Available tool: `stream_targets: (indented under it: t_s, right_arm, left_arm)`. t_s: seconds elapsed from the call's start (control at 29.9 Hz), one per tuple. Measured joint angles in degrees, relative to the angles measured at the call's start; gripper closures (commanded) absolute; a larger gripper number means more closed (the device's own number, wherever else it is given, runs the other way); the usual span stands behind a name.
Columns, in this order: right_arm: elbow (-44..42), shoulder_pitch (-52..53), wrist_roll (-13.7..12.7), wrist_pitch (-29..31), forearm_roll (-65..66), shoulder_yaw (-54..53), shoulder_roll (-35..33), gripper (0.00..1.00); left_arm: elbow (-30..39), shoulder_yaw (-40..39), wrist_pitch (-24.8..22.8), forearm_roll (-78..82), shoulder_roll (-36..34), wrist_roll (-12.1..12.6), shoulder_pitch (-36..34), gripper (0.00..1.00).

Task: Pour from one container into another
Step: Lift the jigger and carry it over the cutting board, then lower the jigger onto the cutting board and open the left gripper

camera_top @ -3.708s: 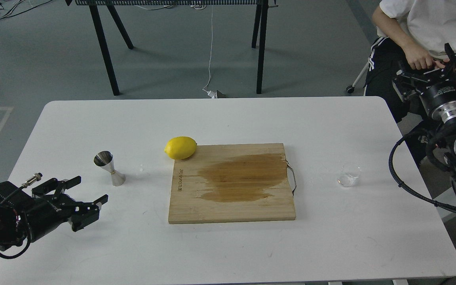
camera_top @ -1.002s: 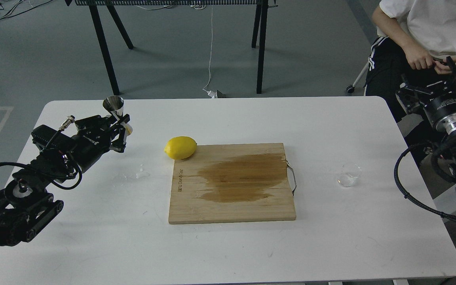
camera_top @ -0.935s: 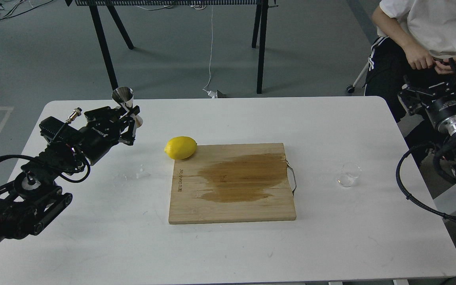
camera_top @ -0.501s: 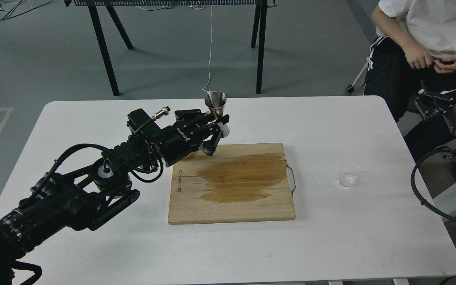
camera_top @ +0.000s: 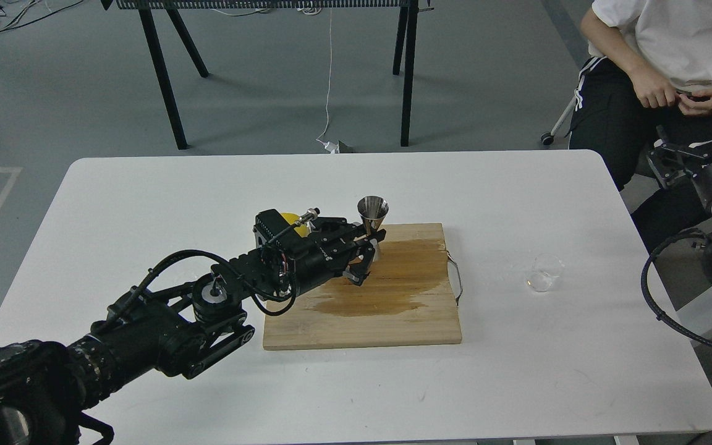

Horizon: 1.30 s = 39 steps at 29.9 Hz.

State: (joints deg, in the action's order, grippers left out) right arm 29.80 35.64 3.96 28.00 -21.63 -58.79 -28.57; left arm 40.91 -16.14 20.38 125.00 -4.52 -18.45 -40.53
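My left gripper is shut on the steel jigger at its waist and holds it upright over the far edge of the wooden cutting board. The jigger's lower cone is partly hidden by the fingers, so I cannot tell whether it touches the board. The tiny clear cup stands on the white table, to the right of the board and well apart from the jigger. My right gripper hangs off the table's right side, high and far from the cup; its fingers are not clearly told apart.
A dark wet stain covers the board's middle. A yellow lemon lies mostly hidden behind my left wrist. The board's metal handle points toward the cup. A seated person is at the back right.
My left gripper closed on the jigger at the table's left, lifted it, and carried it right, lowering it to the board's far edge. The right arm drifted slightly right.
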Motion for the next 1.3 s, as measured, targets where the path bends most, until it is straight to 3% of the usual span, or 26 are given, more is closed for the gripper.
stream_targets:
  t_s: [0.3, 1.17, 1.3]
  right_arm:
    - [-0.04, -0.22, -0.01, 0.00, 0.00, 0.09, -0.14, 0.00]
    - [0.00, -0.31, -0.01, 0.00, 0.09, 0.16, 0.00, 0.00]
    - [0.00, -0.31, -0.01, 0.00, 0.09, 0.17, 0.00, 0.00]
  left_arm:
    - [-4.26, 1.72, 0.02, -0.01, 2.06, 0.07, -0.11, 0.90]
    - [-8.44, 3.58, 0.11, -0.01, 4.52, 1.75, 0.26, 0.79]
    - [-8.47, 3.58, 0.25, -0.01, 4.52, 1.75, 0.43, 0.72]
